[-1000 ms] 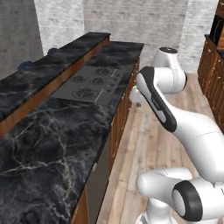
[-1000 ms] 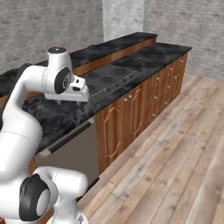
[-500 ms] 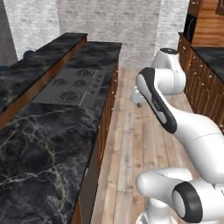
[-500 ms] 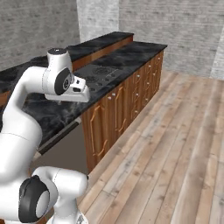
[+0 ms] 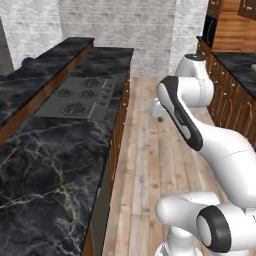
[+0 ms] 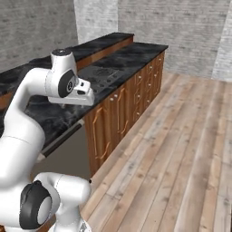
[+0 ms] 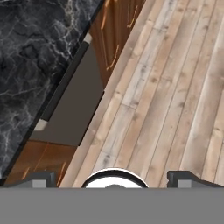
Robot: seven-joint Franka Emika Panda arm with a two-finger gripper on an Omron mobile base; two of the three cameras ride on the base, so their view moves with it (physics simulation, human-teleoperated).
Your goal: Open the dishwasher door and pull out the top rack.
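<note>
Left base view: tool (image 5: 159,111) raised over wooden floor (image 5: 145,165), worktop (image 5: 45,165) off to its left; cooktop (image 5: 80,97) set in marble there. Finger spacing unreadable.

Right base view: tool (image 6: 86,96) above worktop edge; dishwasher door (image 6: 72,152) below it, shut, handle bar (image 6: 61,140) along top.

Hand view: fingertips (image 7: 37,179) wide apart, nothing between. Dishwasher door (image 7: 72,109) ahead and left, closed, flanked by wooden cabinet doors (image 7: 116,33).

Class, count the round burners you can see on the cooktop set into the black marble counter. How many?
4, on the cooktop: one nearest the robot, two side by side in the middle, one farthest along the counter. A fifth may be hidden; the picture is too coarse to tell.
</note>
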